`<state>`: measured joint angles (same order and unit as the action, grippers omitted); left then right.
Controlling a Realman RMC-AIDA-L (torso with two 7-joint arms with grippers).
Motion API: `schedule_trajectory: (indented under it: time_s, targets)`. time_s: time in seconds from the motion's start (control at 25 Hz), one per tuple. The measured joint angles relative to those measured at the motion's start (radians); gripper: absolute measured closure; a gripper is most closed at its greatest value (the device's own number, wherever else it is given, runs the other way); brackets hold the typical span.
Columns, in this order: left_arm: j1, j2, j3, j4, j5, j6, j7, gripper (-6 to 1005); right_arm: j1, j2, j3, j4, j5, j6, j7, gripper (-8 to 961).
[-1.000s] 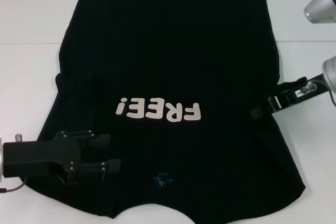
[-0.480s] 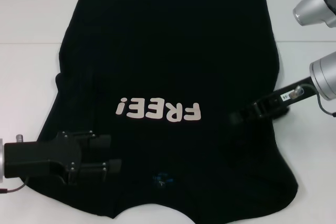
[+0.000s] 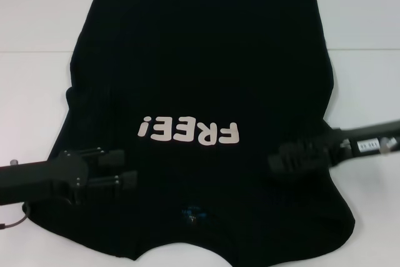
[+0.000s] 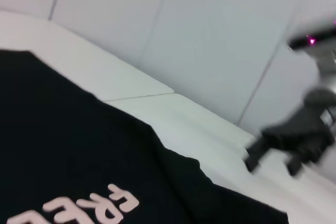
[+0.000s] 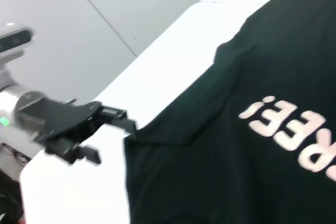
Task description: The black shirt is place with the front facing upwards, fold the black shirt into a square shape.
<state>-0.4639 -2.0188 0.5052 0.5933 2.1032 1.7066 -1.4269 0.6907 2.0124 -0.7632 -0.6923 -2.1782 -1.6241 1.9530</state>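
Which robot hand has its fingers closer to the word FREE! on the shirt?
The left gripper; its fingers end just below the exclamation mark, while the right gripper sits farther out.

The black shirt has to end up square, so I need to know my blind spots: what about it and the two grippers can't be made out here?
- Black shirt: collar edge and one shoulder cut off by the head view's bottom edge.
- Blue neck label: too small to read.
- Right gripper: motion-blurred over the shirt in the head view; grip unclear.
- Left gripper: fingers apart over the shirt; contact with the cloth unclear, black on black.
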Motion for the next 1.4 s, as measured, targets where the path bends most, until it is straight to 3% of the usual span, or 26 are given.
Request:
schedule_trajectory:
  time_s: [0.16,0.36,0.48,0.68,0.92,1.16,1.32,1.4]
  targets:
    - [-0.007,0.022,-0.004,0.001,0.0,0.01,-0.171,268,-0.069,0.008,0.014,0.049,0.052,-0.043,-0.206,277]
    - [-0.022,0.059,-0.004,0.01,0.011,0.021,-0.41,269,-0.164,0.055,0.066,0.059,0.093,-0.006,-0.45,270]
    - [-0.027,0.079,-0.003,0.033,0.02,0.023,-0.533,269,-0.193,0.07,0.098,0.078,0.099,0.024,-0.599,265]
    - [-0.029,0.101,-0.003,0.116,0.105,0.028,-0.712,269,-0.225,0.072,0.167,0.138,0.1,0.029,-0.874,274]
    - [-0.031,0.126,-0.004,0.214,0.239,0.088,-0.895,269,-0.265,0.073,0.264,0.144,0.1,0.027,-1.026,277]
    - [-0.039,0.15,-0.004,0.273,0.365,0.1,-1.051,268,-0.282,0.073,0.332,0.173,0.1,0.027,-1.113,161]
    - [-0.054,0.145,0.005,0.279,0.458,0.058,-1.082,268,-0.283,0.074,0.335,0.183,0.099,0.03,-1.116,9]
    - [-0.061,0.139,0.007,0.276,0.5,0.029,-1.087,268,-0.283,0.074,0.337,0.189,0.099,0.031,-1.116,8]
